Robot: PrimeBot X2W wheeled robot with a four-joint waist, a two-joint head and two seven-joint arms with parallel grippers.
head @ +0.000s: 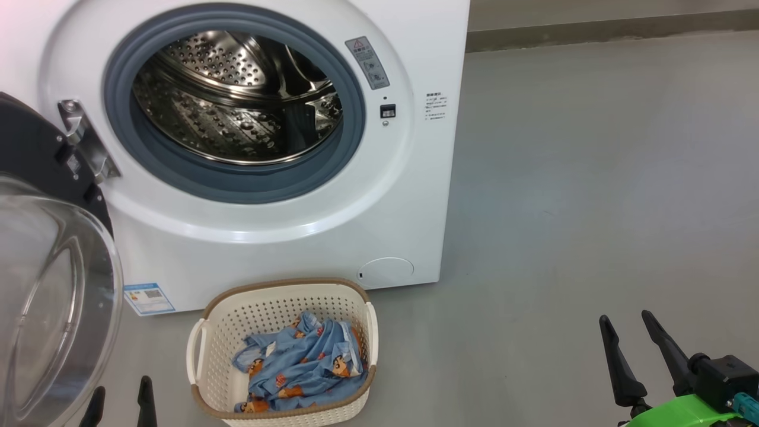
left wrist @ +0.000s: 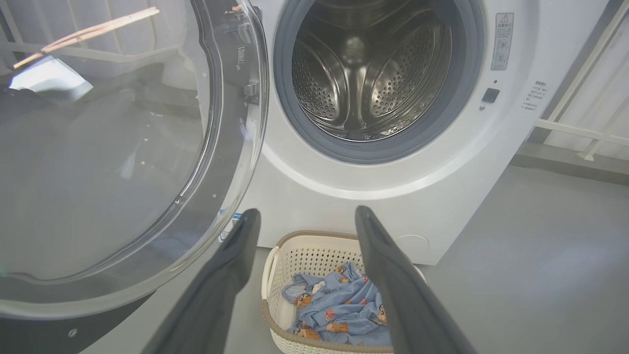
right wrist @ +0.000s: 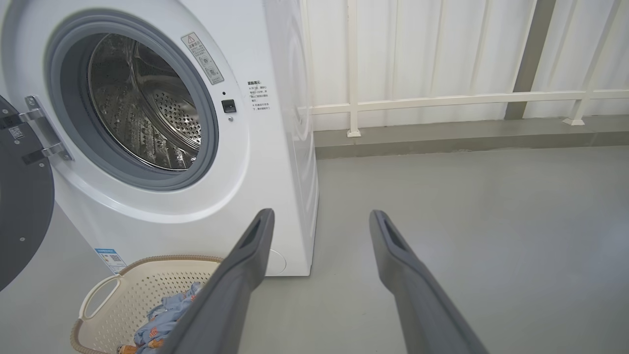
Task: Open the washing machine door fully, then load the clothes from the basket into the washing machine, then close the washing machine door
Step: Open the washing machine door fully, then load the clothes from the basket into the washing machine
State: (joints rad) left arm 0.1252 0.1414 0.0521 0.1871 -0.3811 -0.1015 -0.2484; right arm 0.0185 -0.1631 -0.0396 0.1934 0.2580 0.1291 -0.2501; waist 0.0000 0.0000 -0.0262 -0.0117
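Observation:
The white washing machine (head: 332, 231) stands with its steel drum (head: 237, 95) exposed. Its door (head: 41, 284) hangs swung out on the left, glass bowl (left wrist: 98, 147) facing me. On the floor in front sits the cream basket (head: 284, 296) holding the light blue bear-print clothes (head: 302, 367). My left gripper (head: 118, 394) is open at the lower left, between the door and the basket, with nothing in it. Low at the right, my right gripper (head: 625, 323) is also open and empty, well to the right of the basket. In the left wrist view the basket (left wrist: 304, 253) and clothes (left wrist: 339, 307) lie between my fingers (left wrist: 231, 265).
Grey floor (head: 593, 178) stretches to the right of the machine. A white railing (right wrist: 442, 101) and pale panelled wall run behind it. The open door's black rim (left wrist: 73, 324) stands close to my left arm.

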